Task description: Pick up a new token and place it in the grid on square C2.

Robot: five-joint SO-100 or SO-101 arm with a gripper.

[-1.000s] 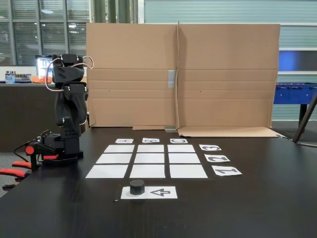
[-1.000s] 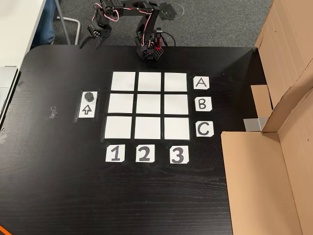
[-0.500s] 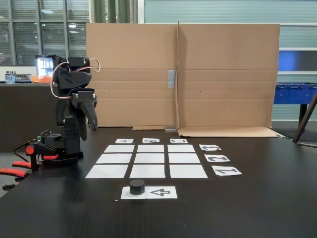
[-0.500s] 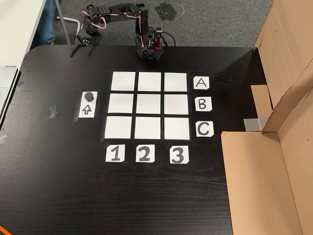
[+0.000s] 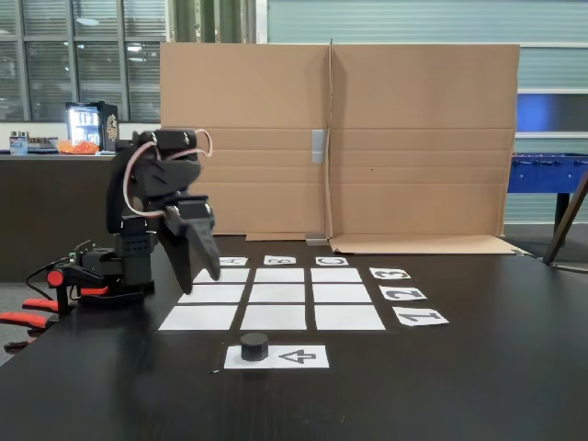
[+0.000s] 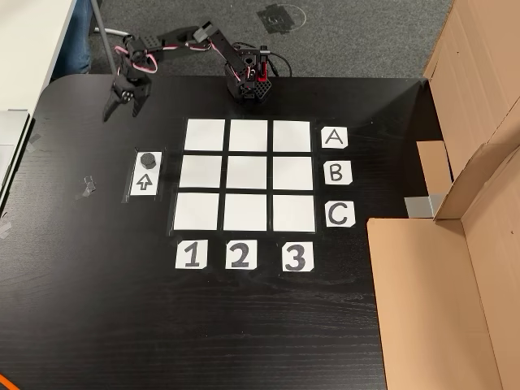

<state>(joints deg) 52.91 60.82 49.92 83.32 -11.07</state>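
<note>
While token (image 6: 147, 158) sits untouched on arrow sheet (image 6: 145, 173) near desk (image 6: 81, 309) left edge in top-down fixed view, end effector (image 6: 120, 108) hovers beyond it, fingers spread, empty. Grid (image 6: 245, 175) bare; square C2 (image 6: 244, 212) vacant. Pick, carry, place all pending.

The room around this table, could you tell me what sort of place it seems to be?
Probably an office or lab common area: large windows, a blue table football game at the right, grey carpet, and a cardboard backdrop behind the black table.
</note>
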